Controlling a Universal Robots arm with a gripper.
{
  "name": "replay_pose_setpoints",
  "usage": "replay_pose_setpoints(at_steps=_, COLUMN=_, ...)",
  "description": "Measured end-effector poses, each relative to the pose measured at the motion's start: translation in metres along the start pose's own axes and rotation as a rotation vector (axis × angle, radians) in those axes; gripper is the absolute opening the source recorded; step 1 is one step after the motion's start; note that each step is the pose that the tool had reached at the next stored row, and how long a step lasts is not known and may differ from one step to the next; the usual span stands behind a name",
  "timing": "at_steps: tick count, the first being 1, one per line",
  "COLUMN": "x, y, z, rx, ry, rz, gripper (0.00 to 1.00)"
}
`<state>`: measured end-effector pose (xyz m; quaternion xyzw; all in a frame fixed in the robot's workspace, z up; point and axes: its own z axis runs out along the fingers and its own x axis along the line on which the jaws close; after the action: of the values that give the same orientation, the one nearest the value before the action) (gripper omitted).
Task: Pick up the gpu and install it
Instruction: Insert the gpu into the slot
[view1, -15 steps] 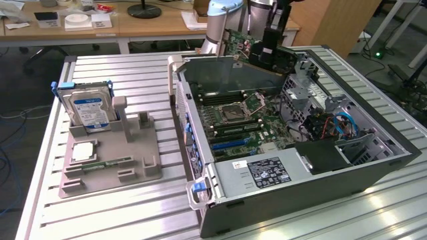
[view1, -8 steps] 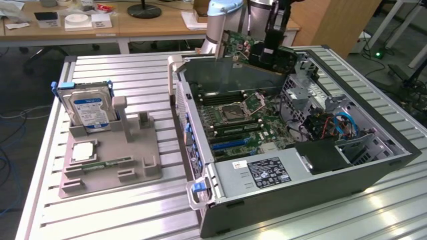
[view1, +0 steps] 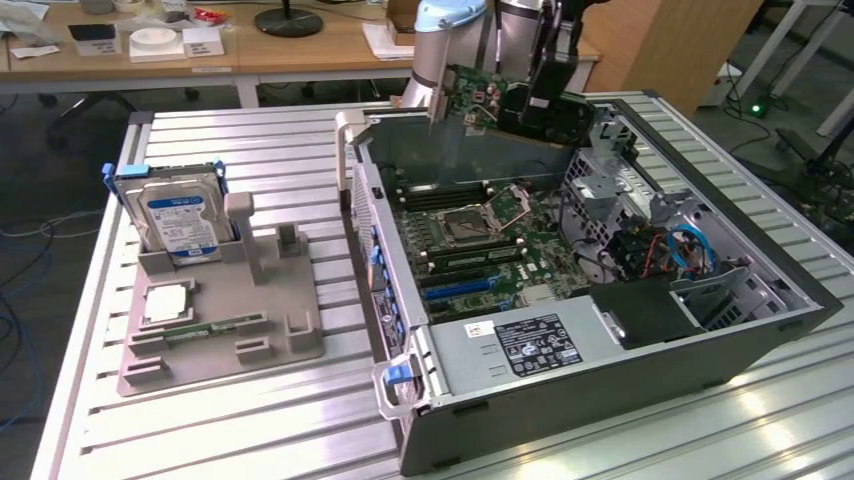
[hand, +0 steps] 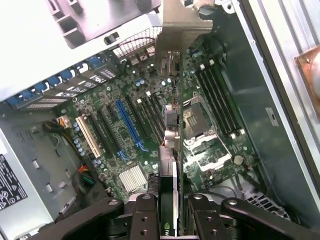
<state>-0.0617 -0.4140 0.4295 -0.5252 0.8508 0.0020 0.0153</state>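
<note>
My end effector (hand: 167, 212) is clenched on the gpu (hand: 169, 170), which hangs edge-down between my fingers over the open case (view1: 721, 345). Ahead of me its bracket (hand: 182, 30) sits near the case's rear wall and could snag there. Below, the blue slot (hand: 129, 125) looks offset from the card's edge. Pressing down misaligned could hit the socket (hand: 200, 127) or scrape the board (hand: 150, 80).

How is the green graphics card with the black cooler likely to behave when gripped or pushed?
The green circuit-board gpu with black cooler looks rigid: it stands edge-on in the hand without sagging. Its exposed components probably make it fragile. Reaching far beyond the grip, it may pivot if pushed.
</note>
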Motion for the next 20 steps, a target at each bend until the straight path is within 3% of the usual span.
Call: replay_pose_setpoints(at_steps=20, x=0.0002, y=-0.0001, z=0.0004, rx=-0.006, ry=-0.0031, rz=-0.263, gripper=0.27)
